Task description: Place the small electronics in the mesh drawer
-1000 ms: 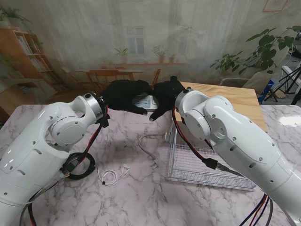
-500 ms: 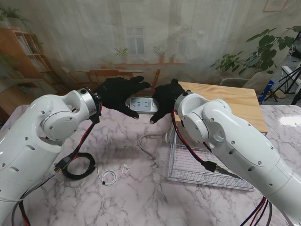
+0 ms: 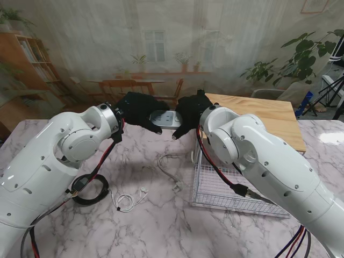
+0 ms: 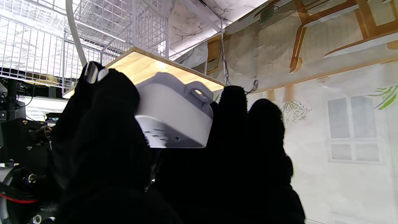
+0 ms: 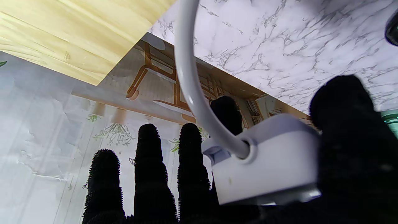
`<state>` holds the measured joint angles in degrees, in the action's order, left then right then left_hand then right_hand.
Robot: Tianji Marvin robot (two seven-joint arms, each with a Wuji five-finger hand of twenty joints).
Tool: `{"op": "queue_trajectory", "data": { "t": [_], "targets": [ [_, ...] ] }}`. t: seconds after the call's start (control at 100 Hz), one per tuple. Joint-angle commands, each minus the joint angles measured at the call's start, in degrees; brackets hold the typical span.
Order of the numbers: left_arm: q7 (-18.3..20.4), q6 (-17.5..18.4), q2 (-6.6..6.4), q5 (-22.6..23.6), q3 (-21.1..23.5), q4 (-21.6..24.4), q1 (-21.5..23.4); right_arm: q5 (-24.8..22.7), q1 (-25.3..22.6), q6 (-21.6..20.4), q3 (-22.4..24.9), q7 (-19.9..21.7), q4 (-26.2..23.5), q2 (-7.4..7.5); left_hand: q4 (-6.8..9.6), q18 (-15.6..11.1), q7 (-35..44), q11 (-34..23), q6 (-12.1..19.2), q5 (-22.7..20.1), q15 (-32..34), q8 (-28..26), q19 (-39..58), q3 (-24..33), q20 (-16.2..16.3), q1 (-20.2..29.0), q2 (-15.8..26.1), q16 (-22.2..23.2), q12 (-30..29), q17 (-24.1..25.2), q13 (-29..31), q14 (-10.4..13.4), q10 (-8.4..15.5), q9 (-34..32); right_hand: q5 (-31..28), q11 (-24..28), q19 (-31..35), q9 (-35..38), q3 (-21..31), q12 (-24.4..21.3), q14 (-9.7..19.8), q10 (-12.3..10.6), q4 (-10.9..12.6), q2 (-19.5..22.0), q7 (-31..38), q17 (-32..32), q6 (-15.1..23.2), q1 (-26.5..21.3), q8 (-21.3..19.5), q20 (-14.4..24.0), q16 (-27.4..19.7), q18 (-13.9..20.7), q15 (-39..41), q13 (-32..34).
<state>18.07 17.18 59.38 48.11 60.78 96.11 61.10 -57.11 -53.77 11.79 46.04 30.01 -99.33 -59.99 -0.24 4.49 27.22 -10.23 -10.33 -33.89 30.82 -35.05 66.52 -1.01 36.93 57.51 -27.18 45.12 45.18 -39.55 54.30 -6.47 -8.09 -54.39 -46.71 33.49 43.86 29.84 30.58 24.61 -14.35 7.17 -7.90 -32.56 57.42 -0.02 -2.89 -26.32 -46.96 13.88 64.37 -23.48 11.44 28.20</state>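
A white power strip (image 3: 165, 118) hangs above the far middle of the table, held between my two black-gloved hands. My left hand (image 3: 138, 109) grips its left end; in the left wrist view the strip (image 4: 174, 121) sits between thumb and fingers (image 4: 102, 130). My right hand (image 3: 191, 112) holds the right end, where the white cable (image 5: 189, 77) leaves the strip (image 5: 267, 168), thumb pressed on it and fingers (image 5: 149, 174) stretched out. The white mesh drawer (image 3: 226, 188) stands on the table to the right, nearer to me than the strip.
The strip's cable (image 3: 169, 164) trails over the marble beside the drawer. White earphones (image 3: 129, 200) and a black cable coil (image 3: 91, 191) lie at the left. A wooden board (image 3: 263, 115) sits over the drawer's frame at the far right.
My left hand drew a little to the left off the strip, then closed back over its left end. The right hand and the strip have hardly moved.
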Motion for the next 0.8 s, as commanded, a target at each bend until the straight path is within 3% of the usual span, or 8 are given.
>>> {"op": "queue_trajectory", "data": {
  "t": [0.0,0.1,0.22,0.34,0.5,0.62,0.72,0.79],
  "targets": [
    [-0.2,-0.3,0.42,-0.3,-0.1,-0.6,-0.3,0.2,-0.1,-0.1,-0.4,-0.1,-0.1,-0.21,4.86,-4.0,11.5,-1.5,8.0,-5.3,2.5,-2.1,2.5,10.4,0.3,15.1,6.1,1.1,3.1,-2.2,2.2,-1.1,1.9,-5.0,-6.1,0.6,-0.9,1.2,12.0,0.4,0.3,0.6,-0.8,18.3,-0.4,-0.9,11.7,-9.5,0.3,-1.0,1.2,-2.2,1.9,1.1],
    [-1.6,-0.3,0.70,-0.9,-0.3,-1.2,-0.3,0.9,0.5,-0.3,-0.9,0.8,-0.2,-0.11,4.99,-4.3,14.7,-1.8,9.1,-5.3,3.5,-1.1,3.5,12.0,0.3,14.5,5.6,1.6,3.9,-3.1,2.9,-1.5,2.1,-5.6,2.9,-0.5,-0.9,0.6,11.5,-0.3,0.4,0.4,0.0,15.9,-0.8,-1.0,10.2,-10.4,7.7,-1.5,1.1,-2.3,1.7,0.8],
    [-2.6,-0.7,0.97,-2.0,-0.4,-1.3,-0.1,1.8,0.9,-0.4,-1.5,1.4,-0.4,-0.04,4.35,-4.7,17.9,-2.0,10.6,-5.8,4.3,0.1,3.9,12.5,0.4,14.7,5.5,2.1,4.3,-3.6,3.1,-2.2,2.7,-6.1,14.3,-0.3,-0.5,-0.2,17.5,-0.5,0.4,0.3,2.2,9.3,-3.1,-1.0,4.8,-6.6,14.8,-1.9,1.3,-2.7,1.9,1.4],
    [-2.9,-0.1,1.01,-2.3,-0.4,-1.2,0.0,2.7,1.5,-0.4,-2.0,2.0,-0.5,0.02,4.70,-6.3,20.0,-2.6,12.6,-6.7,5.4,0.7,5.0,13.0,0.8,14.1,5.1,2.6,5.2,-4.7,4.6,-0.6,4.1,-6.8,17.0,0.8,-0.1,0.1,17.0,0.1,0.7,-0.1,3.9,8.3,-4.9,-1.1,5.1,-2.9,13.2,-2.2,1.6,-2.9,2.4,3.0],
    [-3.7,0.0,1.24,-3.4,-0.5,-0.7,0.6,4.1,1.8,0.1,-2.5,0.7,0.2,-0.22,4.75,-7.0,20.9,-2.4,13.2,-7.0,5.5,1.7,5.1,13.4,0.8,13.8,4.9,2.8,5.2,-5.4,5.1,-0.8,4.4,-7.1,9.2,1.2,0.0,5.0,8.8,1.3,0.9,-1.0,2.4,8.7,2.4,-1.0,11.0,-1.3,5.9,-2.7,2.3,-3.2,3.3,5.7],
    [-3.8,-0.8,1.39,-4.8,-0.5,-0.4,0.7,4.3,2.0,-0.9,-2.5,-0.1,0.7,-0.31,4.59,-6.8,21.2,-2.3,12.7,-6.8,5.3,2.2,4.9,13.5,0.7,13.9,5.0,2.8,5.2,-5.5,5.1,-0.9,4.3,-7.0,-5.6,1.2,0.0,11.5,7.9,2.6,1.8,-2.5,2.4,10.3,6.5,-0.6,16.2,-2.8,1.5,-2.9,3.1,-3.4,4.2,8.5],
    [-3.9,-1.0,1.47,-5.4,-0.4,0.0,1.0,4.2,2.1,-1.4,-2.5,-0.6,1.1,-0.39,4.47,-6.7,21.3,-2.1,12.5,-6.6,5.1,2.5,4.9,13.4,0.7,14.0,5.1,2.9,5.1,-5.5,5.1,-0.8,3.2,-6.9,-12.1,1.1,0.0,16.9,11.8,3.3,2.2,-3.5,2.7,12.4,6.2,0.7,12.7,-4.1,0.8,-2.8,3.9,-3.2,5.3,11.1],
    [-4.1,-0.9,1.49,-5.3,-0.2,0.2,1.2,4.6,2.1,-1.8,-2.3,-0.7,1.2,-0.38,4.45,-6.7,21.2,-2.0,12.3,-6.4,5.1,2.7,4.8,13.4,0.7,14.0,5.2,2.9,5.1,-5.4,5.1,-0.9,3.2,-6.8,-15.5,1.8,1.6,20.9,13.7,4.5,2.6,-3.7,4.3,15.2,4.7,3.7,9.4,-4.5,-3.0,-1.2,5.1,-2.5,6.6,14.5]
  ]
}}
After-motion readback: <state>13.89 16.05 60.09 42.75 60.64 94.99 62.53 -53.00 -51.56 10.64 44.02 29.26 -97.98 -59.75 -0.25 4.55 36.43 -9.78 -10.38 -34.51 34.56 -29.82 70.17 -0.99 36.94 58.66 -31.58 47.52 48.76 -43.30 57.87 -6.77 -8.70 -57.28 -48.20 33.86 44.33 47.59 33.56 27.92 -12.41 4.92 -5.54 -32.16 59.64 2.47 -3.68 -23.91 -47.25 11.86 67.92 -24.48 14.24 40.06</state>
